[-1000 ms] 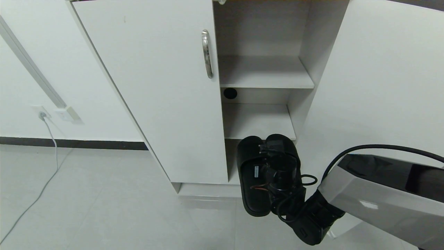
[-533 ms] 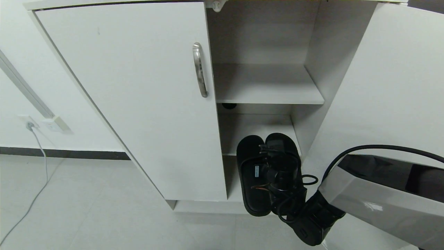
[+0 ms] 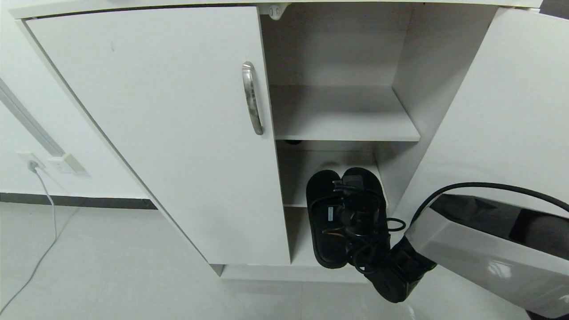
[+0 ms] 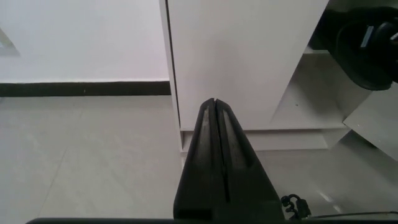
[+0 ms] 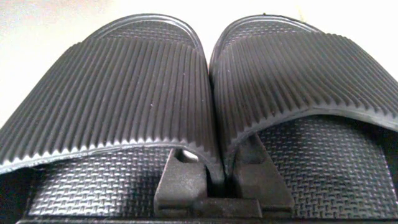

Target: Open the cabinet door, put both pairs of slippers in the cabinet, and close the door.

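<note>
With the door open, the right gripper pinches the black slippers between its fingers, holding the pair before the cabinet's lower shelf. The left gripper has its fingers pressed together, empty. The next move is probably to push the pair past the shelf's front edge and let go.

A plain indoor room, perhaps a hallway: white cabinet against a white wall, pale tiled floor, dark skirting (a wall socket sits low).
</note>
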`<state>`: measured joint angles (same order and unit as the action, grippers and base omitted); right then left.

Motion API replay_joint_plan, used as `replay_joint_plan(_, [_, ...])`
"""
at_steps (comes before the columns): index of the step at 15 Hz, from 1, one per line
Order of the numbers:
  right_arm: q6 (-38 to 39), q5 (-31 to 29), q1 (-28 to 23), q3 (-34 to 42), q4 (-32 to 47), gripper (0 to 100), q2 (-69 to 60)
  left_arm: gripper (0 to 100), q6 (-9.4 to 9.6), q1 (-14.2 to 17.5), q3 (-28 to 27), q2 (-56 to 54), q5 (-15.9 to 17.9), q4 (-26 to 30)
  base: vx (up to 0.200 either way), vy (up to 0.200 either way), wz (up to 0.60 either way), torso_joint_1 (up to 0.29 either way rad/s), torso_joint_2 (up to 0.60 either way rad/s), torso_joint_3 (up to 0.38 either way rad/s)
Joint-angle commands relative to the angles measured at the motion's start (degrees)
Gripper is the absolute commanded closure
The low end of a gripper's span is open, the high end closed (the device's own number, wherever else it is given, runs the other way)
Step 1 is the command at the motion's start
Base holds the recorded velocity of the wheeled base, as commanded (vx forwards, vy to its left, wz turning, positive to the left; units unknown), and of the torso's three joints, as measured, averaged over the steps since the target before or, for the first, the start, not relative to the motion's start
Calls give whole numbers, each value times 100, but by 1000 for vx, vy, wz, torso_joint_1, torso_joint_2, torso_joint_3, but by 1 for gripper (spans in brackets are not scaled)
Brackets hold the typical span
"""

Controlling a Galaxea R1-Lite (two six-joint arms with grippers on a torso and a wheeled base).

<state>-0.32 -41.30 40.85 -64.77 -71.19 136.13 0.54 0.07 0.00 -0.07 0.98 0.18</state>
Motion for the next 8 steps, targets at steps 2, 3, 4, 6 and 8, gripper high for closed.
replay_joint_plan(2, [14,34,-244,-1345,879,100,449,100,-1,1,0,7,-1,-1,0,0,0,0,0,0])
replay_joint_plan(3, [14,61,-315,-1723,1195,100,537,100,-1,1,0,7,-1,-1,0,0,0,0,0,0])
replay_joint_plan(4, [14,70,-376,-2101,1459,100,634,100,-1,1,0,7,-1,-1,0,0,0,0,0,0])
replay_joint_plan(6, [23,70,-499,-2883,1820,100,950,100,-1,1,0,7,-1,-1,0,0,0,0,0,0])
replay_joint_plan(8, [23,78,-605,-3543,2136,100,1258,100,-1,1,0,7,-1,-1,0,0,0,0,0,0])
